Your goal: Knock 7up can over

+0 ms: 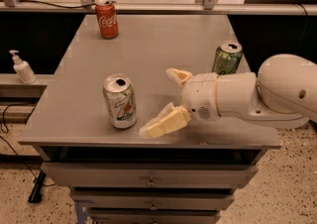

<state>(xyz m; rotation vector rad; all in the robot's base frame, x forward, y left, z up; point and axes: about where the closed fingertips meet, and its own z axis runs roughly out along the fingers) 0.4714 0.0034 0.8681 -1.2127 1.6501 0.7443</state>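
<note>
The 7up can (pixel 119 101) stands upright at lower left of centre, near the front edge of the grey bench (pixel 158 44), its opened silver top facing up. Just to its right, the robot's white arm reaches in from the right edge of the frame. Its pincer (pixel 158 101) is spread wide, the 2 cream fingers (pixel 166 123) pointing toward the can. The lower fingertip sits just beside the can's base and appears not to touch it. A dark-green can (pixel 227 58) stands upright behind the arm, right of centre. A red Coca-Cola can (pixel 107 18) stands at upper left. A soap pump bottle (pixel 22 68) sits on a ledge at far left.
</note>
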